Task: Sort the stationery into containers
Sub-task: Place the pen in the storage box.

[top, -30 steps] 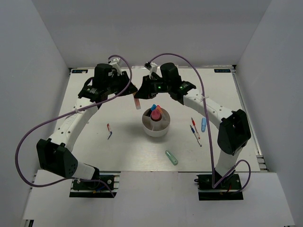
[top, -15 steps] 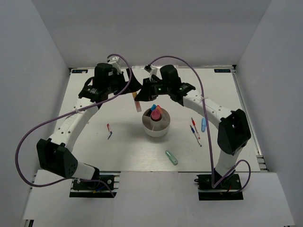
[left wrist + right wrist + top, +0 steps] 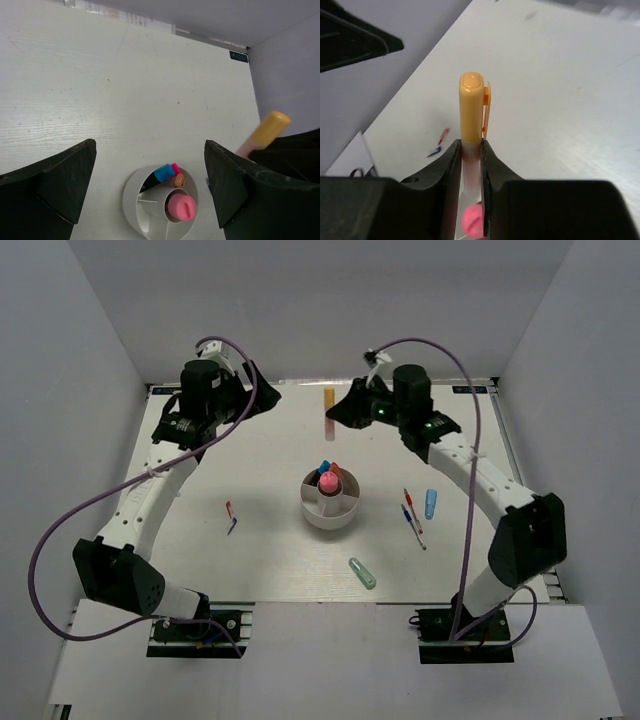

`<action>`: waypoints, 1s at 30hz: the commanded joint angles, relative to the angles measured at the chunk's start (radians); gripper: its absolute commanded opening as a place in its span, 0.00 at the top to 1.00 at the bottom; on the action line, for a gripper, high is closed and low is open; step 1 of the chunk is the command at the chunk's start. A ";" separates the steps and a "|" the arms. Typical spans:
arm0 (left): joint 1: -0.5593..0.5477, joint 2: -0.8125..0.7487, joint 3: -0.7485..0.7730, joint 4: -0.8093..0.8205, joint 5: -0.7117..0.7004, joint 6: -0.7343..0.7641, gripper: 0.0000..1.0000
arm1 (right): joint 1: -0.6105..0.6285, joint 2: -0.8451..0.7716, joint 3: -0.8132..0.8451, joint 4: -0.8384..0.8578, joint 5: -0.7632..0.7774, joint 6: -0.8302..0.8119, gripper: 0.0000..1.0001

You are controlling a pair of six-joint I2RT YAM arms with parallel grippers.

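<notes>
My right gripper [image 3: 338, 412] is shut on an orange-capped highlighter [image 3: 330, 400] [image 3: 471, 105], held in the air behind the white cup [image 3: 314, 517]; the cap sticks out past the fingertips [image 3: 469, 150]. My left gripper [image 3: 258, 395] [image 3: 150, 150] stands wide open and empty at the back left, high above the table. In the cup [image 3: 131, 192] a pink highlighter [image 3: 181, 207] stands in the central well, with a blue-capped black one [image 3: 164, 173] and an orange tip [image 3: 179, 180] in a back compartment. The held highlighter [image 3: 265, 132] shows at the right of the left wrist view.
A mint-green highlighter [image 3: 362, 573] lies in front of the cup. A blue highlighter [image 3: 430, 503] and thin red and blue pens [image 3: 412, 515] lie to the cup's right. Two short red and blue pieces [image 3: 230, 517] [image 3: 440, 142] lie to its left.
Both grippers were on the highlighter near the cup. The left gripper opened and let go, then drew back to the left. The right gripper carried the highlighter back and to the right.
</notes>
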 commanded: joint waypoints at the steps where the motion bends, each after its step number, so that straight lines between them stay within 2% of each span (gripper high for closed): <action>1: 0.023 0.002 0.042 -0.023 -0.005 0.017 0.02 | -0.038 -0.131 -0.100 0.080 0.092 -0.072 1.00; 3: 0.033 0.005 0.028 -0.023 0.021 0.018 0.02 | -0.057 -0.223 -0.195 0.106 0.114 -0.086 1.00; 4: 0.033 0.013 0.024 -0.018 0.028 0.018 0.02 | -0.069 -0.281 -0.297 0.151 0.118 -0.104 1.00; 8: 0.042 0.048 0.019 -0.014 0.084 0.051 0.02 | -0.066 -0.359 -0.461 0.260 0.121 -0.138 1.00; 14: 0.042 0.077 0.013 -0.020 0.099 0.119 0.02 | -0.060 -0.350 -0.542 0.345 0.088 -0.152 1.00; 18: 0.042 0.079 0.002 -0.047 0.024 0.127 0.02 | -0.058 -0.343 -0.576 0.374 0.075 -0.144 1.00; 24: 0.042 0.059 -0.062 -0.031 0.056 0.132 0.02 | -0.048 -0.289 -0.571 0.412 0.051 -0.124 1.00; 30: 0.051 0.074 -0.029 -0.049 0.012 0.172 0.02 | -0.026 -0.258 -0.579 0.416 0.072 -0.121 1.00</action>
